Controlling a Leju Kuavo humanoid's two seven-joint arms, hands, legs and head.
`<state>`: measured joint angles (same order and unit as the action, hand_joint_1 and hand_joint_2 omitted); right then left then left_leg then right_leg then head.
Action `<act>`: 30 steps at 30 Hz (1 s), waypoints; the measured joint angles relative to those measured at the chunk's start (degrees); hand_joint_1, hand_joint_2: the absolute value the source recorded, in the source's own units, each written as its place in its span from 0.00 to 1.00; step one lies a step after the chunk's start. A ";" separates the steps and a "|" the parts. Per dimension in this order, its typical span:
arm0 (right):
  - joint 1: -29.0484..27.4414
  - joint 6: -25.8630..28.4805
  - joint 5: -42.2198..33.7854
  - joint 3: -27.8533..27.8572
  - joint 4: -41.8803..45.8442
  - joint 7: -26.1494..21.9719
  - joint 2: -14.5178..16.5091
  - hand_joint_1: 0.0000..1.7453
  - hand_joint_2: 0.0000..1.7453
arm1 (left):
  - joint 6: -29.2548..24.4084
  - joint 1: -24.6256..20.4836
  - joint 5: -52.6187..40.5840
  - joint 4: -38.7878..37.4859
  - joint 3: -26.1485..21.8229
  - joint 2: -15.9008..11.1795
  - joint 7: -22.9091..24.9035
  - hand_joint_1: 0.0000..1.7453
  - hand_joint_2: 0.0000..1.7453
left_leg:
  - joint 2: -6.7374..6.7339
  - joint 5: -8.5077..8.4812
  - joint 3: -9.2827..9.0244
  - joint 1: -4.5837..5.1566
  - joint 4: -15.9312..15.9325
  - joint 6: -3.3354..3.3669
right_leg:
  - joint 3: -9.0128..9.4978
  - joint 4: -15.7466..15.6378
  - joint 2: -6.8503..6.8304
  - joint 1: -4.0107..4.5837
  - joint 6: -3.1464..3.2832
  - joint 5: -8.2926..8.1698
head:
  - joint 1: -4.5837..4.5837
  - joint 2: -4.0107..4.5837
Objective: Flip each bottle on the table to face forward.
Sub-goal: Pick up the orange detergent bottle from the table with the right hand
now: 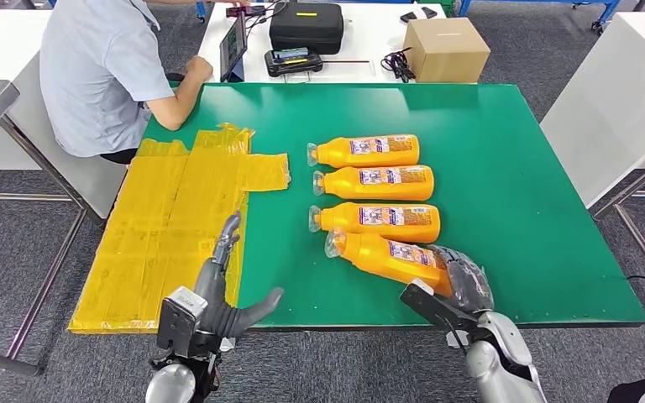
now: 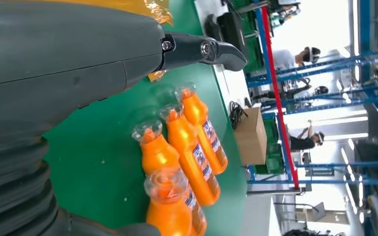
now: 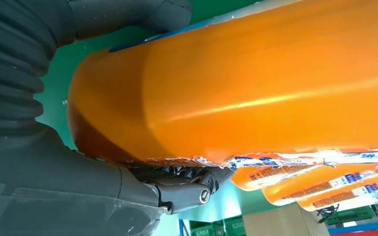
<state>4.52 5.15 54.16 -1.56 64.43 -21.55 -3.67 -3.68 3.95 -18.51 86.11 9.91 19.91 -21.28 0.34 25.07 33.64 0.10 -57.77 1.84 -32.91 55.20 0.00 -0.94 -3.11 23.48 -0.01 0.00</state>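
Several orange bottles with clear caps lie on their sides in a column on the green table, caps toward the left, labels up. The nearest bottle lies askew, and my right hand grips its base end; in the right wrist view its orange body sits between thumb and fingers. The third bottle, the second bottle and the far bottle lie parallel. My left hand hovers at the table's near edge, left of the bottles, fingers spread and holding nothing.
A patch of yellow tape sheets covers the table's left part. A person in a grey shirt sits at the far left corner. Behind stand a cardboard box, a black case and a tablet.
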 joint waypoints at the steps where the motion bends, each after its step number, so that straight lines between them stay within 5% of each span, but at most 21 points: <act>1: -0.46 -0.11 -0.45 0.04 0.89 -0.09 0.26 1.00 1.00 | -0.15 0.00 0.58 -0.05 -0.04 0.00 0.33 0.00 1.00 | -0.01 0.00 0.01 -0.01 0.00 0.00 | -0.01 0.00 0.00 0.01 0.01 0.00 | 0.00 0.00; 12: -4.52 -2.39 -5.67 1.11 8.74 -3.68 3.57 1.00 1.00 | 0.39 -0.25 8.31 -2.43 -0.44 0.00 3.88 0.00 1.00 | 0.02 -0.01 0.30 0.00 0.00 0.00 | -0.18 0.02 0.00 -0.01 0.01 0.01 | 0.01 0.00; 21: -4.41 -6.45 -13.95 -1.21 14.53 -8.13 9.26 1.00 1.00 | 11.67 -2.48 21.50 -12.79 -1.74 0.00 4.71 0.00 1.00 | 0.03 -0.03 0.49 -0.02 0.01 -0.01 | -0.38 0.04 0.00 0.01 0.03 0.01 | 0.00 0.00; 30: -4.14 -7.63 -18.11 -4.53 15.52 -10.12 13.35 1.00 1.00 | 14.06 -4.08 27.37 -18.57 -1.88 0.00 4.55 0.00 1.00 | 0.10 -0.03 0.64 -0.01 0.00 -0.01 | -0.52 0.04 -0.01 -0.01 0.03 0.01 | 0.01 0.00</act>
<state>0.38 -2.49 36.05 -6.09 79.96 -31.67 9.68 10.38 -0.13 8.87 67.54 8.03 19.91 -16.73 0.44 25.05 34.28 0.09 -57.77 1.83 -33.43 55.24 0.00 -0.95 -3.08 23.49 0.00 0.00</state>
